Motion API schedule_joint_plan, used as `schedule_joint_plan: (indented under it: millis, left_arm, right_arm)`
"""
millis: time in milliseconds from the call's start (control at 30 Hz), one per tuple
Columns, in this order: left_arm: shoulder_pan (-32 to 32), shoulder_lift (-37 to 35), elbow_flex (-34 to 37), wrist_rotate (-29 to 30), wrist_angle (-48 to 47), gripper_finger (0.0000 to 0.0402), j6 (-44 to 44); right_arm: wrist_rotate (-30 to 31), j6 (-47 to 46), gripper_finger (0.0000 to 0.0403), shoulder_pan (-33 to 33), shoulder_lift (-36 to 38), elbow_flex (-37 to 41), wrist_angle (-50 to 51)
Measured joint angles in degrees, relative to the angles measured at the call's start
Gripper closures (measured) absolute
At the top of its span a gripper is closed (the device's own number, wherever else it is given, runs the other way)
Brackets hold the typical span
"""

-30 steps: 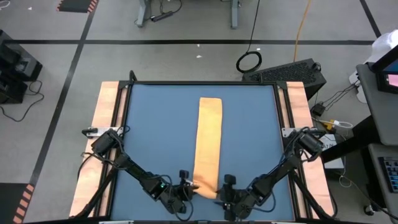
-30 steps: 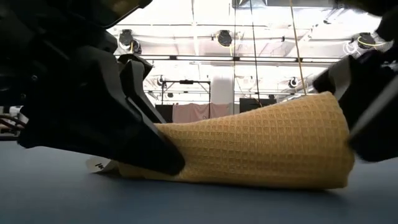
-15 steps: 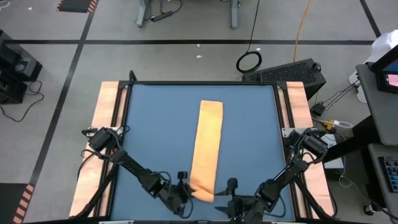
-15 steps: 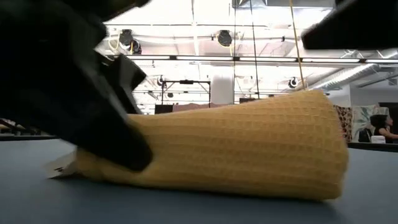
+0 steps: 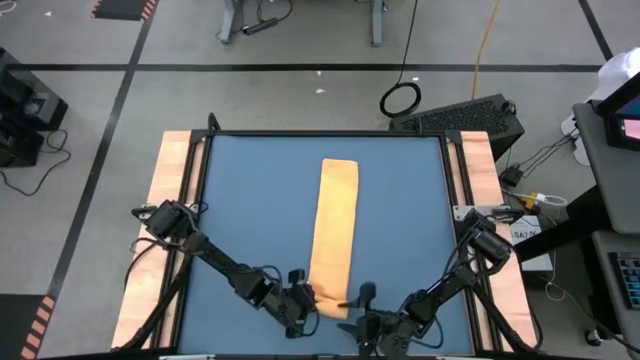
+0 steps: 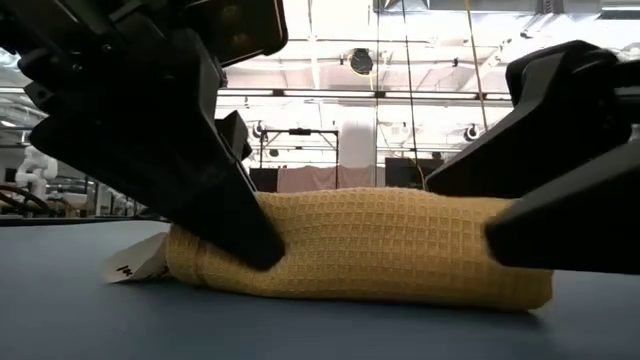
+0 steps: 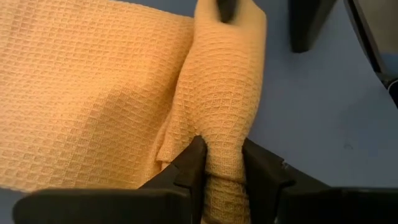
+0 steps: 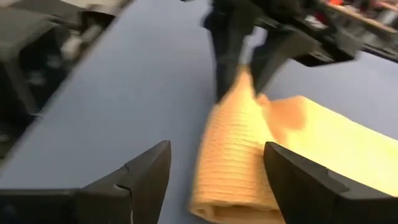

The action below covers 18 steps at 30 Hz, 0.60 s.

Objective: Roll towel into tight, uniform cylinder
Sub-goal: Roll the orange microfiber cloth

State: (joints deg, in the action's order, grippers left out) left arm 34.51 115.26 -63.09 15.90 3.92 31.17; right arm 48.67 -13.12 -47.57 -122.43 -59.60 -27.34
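The orange-yellow towel (image 5: pixel 336 225) lies as a long strip on the blue table, running from close to the far edge to close to the near edge. Its near end is turned over into a low roll (image 6: pixel 370 245) that rests on the table, with the white tag (image 6: pixel 135 267) beside its left end. My left gripper (image 5: pixel 305 300) is shut on the roll's left end. My right gripper (image 5: pixel 353 300) is open at the roll's right end, its fingers standing either side of that end (image 8: pixel 233 174). My left gripper pinches the left end of the roll (image 7: pixel 222 146) between its two fingers, several layers together. The fingers come from the table's left, slanting down, and lie along the roll. The roll rests on the table. My right gripper: whether a finger touches the roll's right end, I cannot tell.
The blue mat (image 5: pixel 250 200) has bare room on both sides of the towel. Wooden table borders (image 5: pixel 172 170) run along the left and right. Both arms reach in low from the left and right sides.
The roll's right end, raised a second ago, has sunk, and the roll now lies lower and more level on the table. My right gripper drew back toward the near edge, then came back to the roll's right end. My left gripper kept hold and shifted slightly right.
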Motion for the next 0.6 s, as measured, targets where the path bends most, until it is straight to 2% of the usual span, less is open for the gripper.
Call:
schedule_joint_plan:
  millis: [133, 367, 600]
  left_arm:
    - [-0.03, 0.0, 0.0, -0.87, 0.0, 0.0312, 0.1]
    - [-0.03, 0.0, 0.0, -0.94, 0.07, 0.0311, 0.12]
    - [0.14, 0.0, 0.0, -1.03, -0.06, 0.0311, 2.02]
  right_arm:
    - [2.34, -0.63, 0.0154, 0.23, -0.07, -0.02, 1.1]
    - [-1.3, -7.56, 0.0154, 2.36, -0.07, -0.02, 4.12]
    - [-2.5, -7.21, 0.0166, 3.2, -0.07, -0.02, 4.07]
